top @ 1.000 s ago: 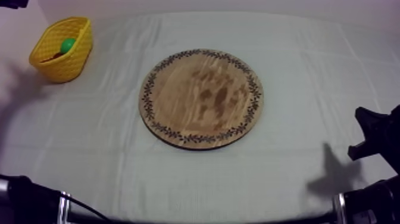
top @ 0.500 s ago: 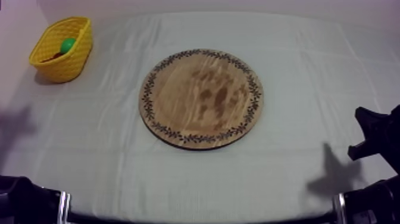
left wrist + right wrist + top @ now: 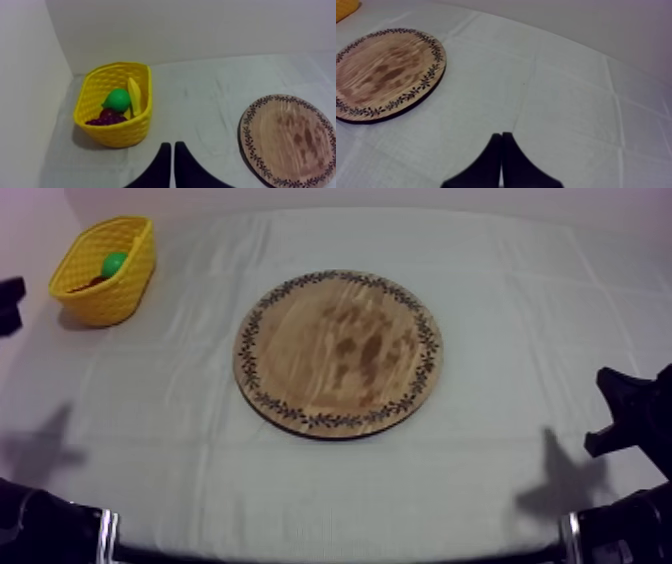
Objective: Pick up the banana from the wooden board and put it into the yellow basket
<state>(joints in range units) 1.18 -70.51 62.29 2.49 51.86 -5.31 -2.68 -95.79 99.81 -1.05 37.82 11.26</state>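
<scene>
The banana [image 3: 134,95] lies inside the yellow basket [image 3: 117,137] and the wooden board [image 3: 340,353] is bare, so placement appears complete; left end effector [image 3: 173,150] and right end effector [image 3: 502,140] have fingers together, empty, needing only parking.

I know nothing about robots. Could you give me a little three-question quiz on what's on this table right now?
1. True or false: the banana lies on the wooden board.
2. What shares the yellow basket with the banana? A) a pear and grapes; B) nothing; C) a second banana.
3. Fill in: the left end effector has its fingers ___ (open or shut).

Key: 1 false, the banana is in the basket. 2 A. 3 shut.
</scene>
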